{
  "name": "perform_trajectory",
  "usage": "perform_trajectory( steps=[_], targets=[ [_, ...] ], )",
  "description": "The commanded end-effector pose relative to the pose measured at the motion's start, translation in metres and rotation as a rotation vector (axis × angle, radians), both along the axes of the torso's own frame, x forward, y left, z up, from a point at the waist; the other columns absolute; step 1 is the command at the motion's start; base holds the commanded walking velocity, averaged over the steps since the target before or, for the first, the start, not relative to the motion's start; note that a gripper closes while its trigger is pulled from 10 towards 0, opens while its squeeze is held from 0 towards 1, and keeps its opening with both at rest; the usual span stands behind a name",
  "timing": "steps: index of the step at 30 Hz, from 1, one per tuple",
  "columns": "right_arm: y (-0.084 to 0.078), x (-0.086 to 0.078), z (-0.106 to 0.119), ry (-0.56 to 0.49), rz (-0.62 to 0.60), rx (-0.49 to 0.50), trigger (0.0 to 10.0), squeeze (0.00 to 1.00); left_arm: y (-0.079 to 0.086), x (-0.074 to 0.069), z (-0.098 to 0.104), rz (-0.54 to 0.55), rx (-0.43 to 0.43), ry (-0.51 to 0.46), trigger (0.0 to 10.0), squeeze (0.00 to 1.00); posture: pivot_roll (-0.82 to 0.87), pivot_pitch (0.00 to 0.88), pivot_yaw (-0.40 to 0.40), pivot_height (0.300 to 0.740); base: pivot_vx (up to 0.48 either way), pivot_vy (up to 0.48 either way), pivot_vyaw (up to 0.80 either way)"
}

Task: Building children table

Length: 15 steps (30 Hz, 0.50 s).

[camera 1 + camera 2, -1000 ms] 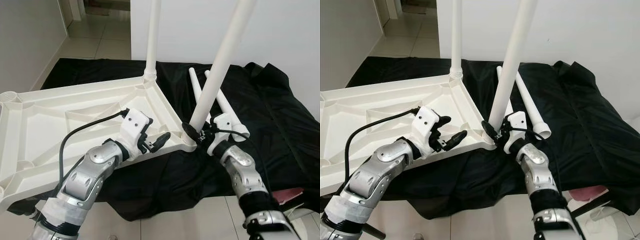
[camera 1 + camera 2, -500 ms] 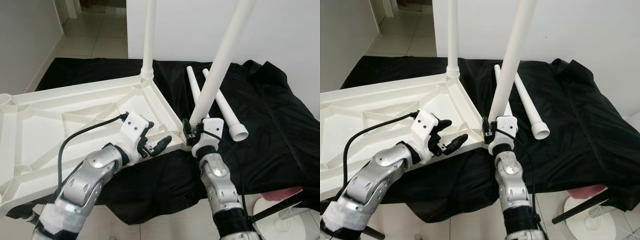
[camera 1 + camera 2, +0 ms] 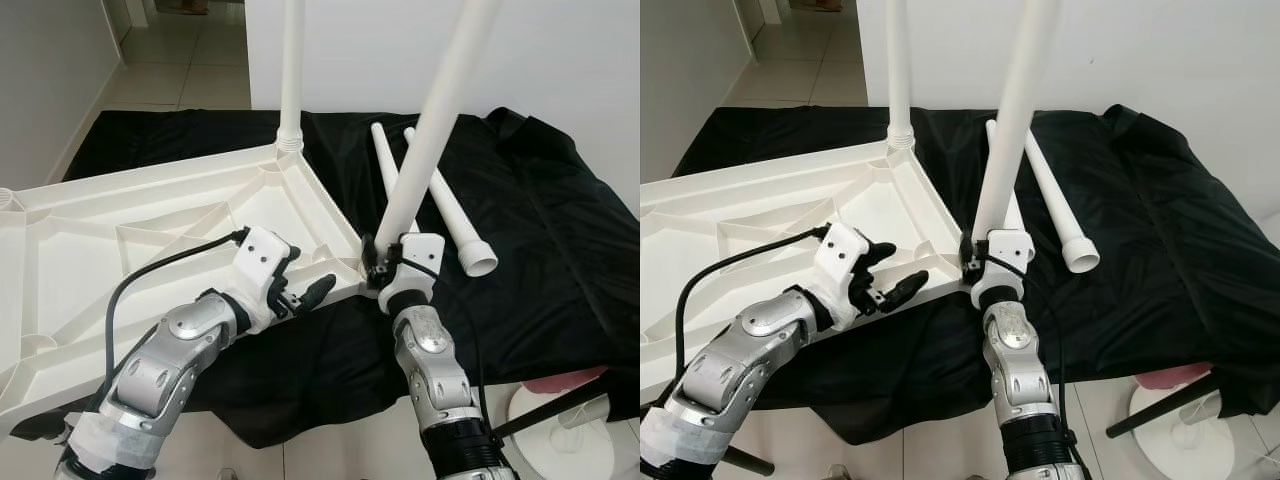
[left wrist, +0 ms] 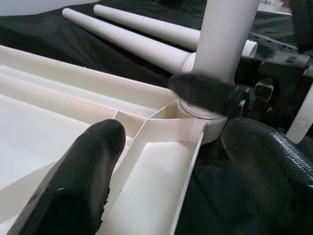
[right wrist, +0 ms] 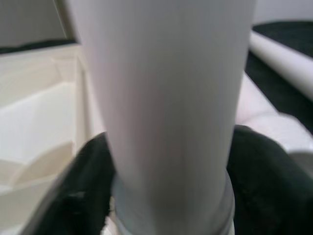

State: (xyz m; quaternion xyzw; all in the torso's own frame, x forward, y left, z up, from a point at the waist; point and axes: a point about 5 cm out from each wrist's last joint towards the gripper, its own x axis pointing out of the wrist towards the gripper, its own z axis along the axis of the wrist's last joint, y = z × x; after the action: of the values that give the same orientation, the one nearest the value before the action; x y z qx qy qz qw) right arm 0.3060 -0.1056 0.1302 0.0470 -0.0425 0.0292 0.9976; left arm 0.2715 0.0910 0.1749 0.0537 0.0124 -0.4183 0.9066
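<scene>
The white plastic tabletop [image 3: 120,250] lies upside down on a black cloth [image 3: 540,260]. One white leg [image 3: 291,70] stands upright in its far corner socket. A second leg [image 3: 432,120] leans in the near right corner socket, and my right gripper [image 3: 375,262] is shut on its base; in the right wrist view the leg [image 5: 166,98] sits between both fingers [image 5: 83,196]. My left gripper [image 3: 300,290] is open and straddles the tabletop's near rim [image 4: 181,166], its fingers [image 4: 73,196] on either side. Two loose legs [image 3: 445,205] lie on the cloth behind.
The cloth's front edge hangs just below my arms. A pink object [image 3: 570,380] and a white round base with a black rod [image 3: 560,445] are on the floor at the right. A white wall stands behind, and a tiled hallway [image 3: 180,80] opens at the back left.
My right forearm has swung from the right to straight under the leaning leg's base, still holding it. The left gripper has stayed at the rim. The camera shifted slightly.
</scene>
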Motion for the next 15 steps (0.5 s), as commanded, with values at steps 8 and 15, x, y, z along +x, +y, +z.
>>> perform_trajectory(
  steps=[8,15],
  targets=[
    [-0.020,0.001,-0.007,0.035,-0.007,-0.040,10.0,1.00,-0.004,0.000,0.000,-0.038,-0.005,0.004,10.0,0.00,-0.01,0.090,-0.047,0.740,0.000,0.000,0.00],
    [-0.024,0.002,-0.001,-0.011,0.066,-0.058,10.0,0.00,-0.007,0.001,0.001,-0.046,-0.009,-0.005,10.0,0.00,-0.02,0.077,-0.051,0.740,0.000,0.000,0.00]
  ],
)
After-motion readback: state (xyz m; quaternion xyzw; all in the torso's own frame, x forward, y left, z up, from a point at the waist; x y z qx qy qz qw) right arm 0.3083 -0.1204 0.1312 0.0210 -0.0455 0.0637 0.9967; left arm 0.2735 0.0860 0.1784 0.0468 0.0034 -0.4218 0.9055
